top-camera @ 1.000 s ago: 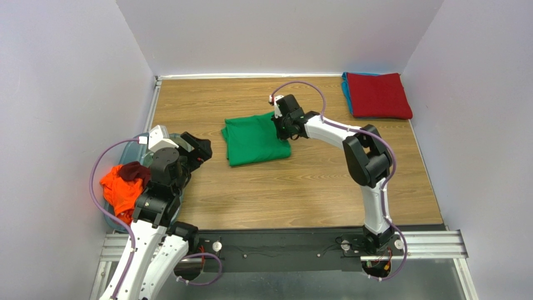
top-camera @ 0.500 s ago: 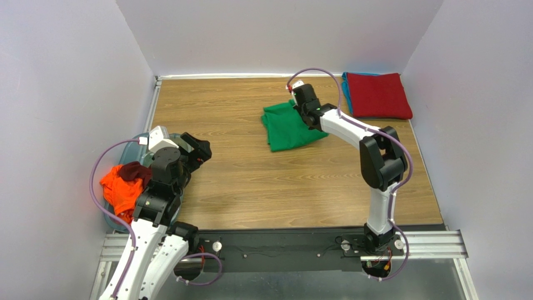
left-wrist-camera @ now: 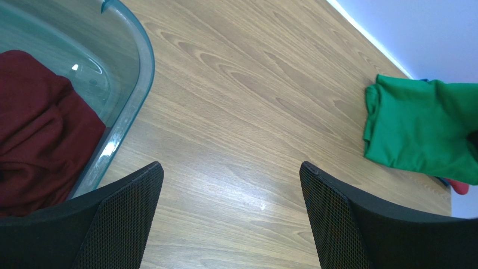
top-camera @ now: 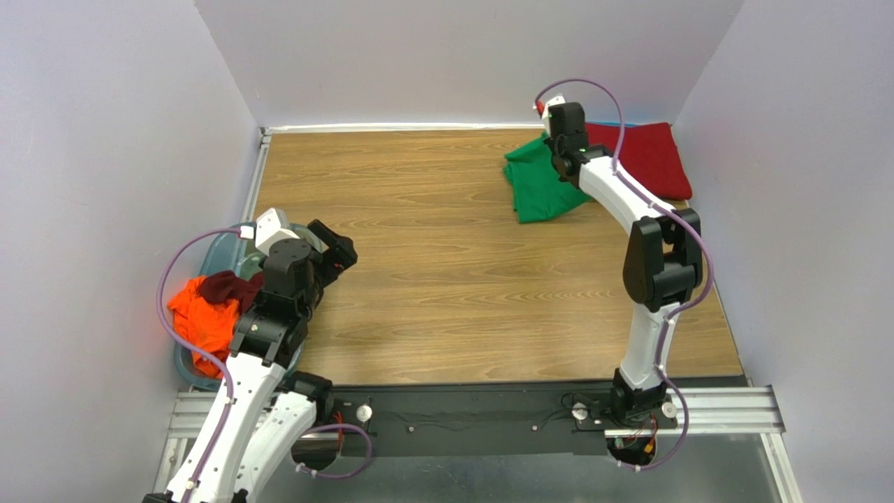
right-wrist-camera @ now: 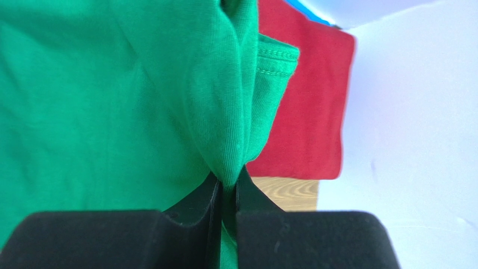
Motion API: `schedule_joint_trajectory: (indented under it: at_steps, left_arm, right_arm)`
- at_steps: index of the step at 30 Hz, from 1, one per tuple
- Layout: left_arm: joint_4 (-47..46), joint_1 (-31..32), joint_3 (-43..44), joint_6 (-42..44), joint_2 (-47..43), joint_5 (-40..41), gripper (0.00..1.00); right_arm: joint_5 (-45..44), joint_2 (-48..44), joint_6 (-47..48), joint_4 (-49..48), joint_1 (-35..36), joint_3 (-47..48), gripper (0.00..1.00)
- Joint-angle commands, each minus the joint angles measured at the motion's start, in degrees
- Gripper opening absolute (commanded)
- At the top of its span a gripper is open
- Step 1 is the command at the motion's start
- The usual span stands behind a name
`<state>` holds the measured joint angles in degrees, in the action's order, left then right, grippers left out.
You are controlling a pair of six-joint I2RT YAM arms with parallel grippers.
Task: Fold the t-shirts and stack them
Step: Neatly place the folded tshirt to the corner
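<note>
My right gripper point(top-camera: 558, 147) is shut on the folded green t-shirt point(top-camera: 540, 180), holding it at the far right of the table beside the folded red t-shirt point(top-camera: 642, 155). In the right wrist view the green cloth point(right-wrist-camera: 123, 95) is pinched between the jaws, with the red shirt point(right-wrist-camera: 306, 106) behind it and a sliver of teal-blue shirt point(right-wrist-camera: 306, 12) under that. My left gripper point(top-camera: 334, 252) is open and empty over the wood by the tub. The dark maroon shirt point(left-wrist-camera: 39, 140) and the orange shirt point(top-camera: 199, 314) lie in the tub.
The translucent bluish plastic tub point(left-wrist-camera: 132, 95) sits at the table's left edge point(top-camera: 226, 252). Lavender walls close in the left, back and right sides. The right wall point(right-wrist-camera: 415, 140) is close behind the red shirt.
My right gripper has carried the green t-shirt from the table's middle to the far right, up against the red shirt. The left arm has barely shifted.
</note>
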<state>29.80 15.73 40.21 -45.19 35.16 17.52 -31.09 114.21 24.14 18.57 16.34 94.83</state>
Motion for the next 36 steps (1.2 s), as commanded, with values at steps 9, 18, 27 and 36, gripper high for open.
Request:
schedule_joint_trajectory:
  at_steps: [9,18,27,36]
  left_arm:
    - [2.5,-0.2,1.0,-1.3,3.0,4.3,0.98]
    - [2.8,-0.2,1.5,-0.7,5.7,4.5,0.98]
    - [3.1,-0.2,1.7,-0.6,6.7,4.6,0.98]
    - [2.9,-0.2,1.5,-0.5,6.4,4.5,0.98]
  right_arm:
    - [-2.3,0.7,4.4,-1.7,-5.3,6.9,0.01]
    - [-7.1,3.3,4.4,-2.0,-7.2,13.4,0.01]
    - [-8.4,3.0,2.8,-2.0,-8.1,16.7,0.01]
    - [-8.5,2.0,2.6,-2.0,-8.2,18.6,0.01]
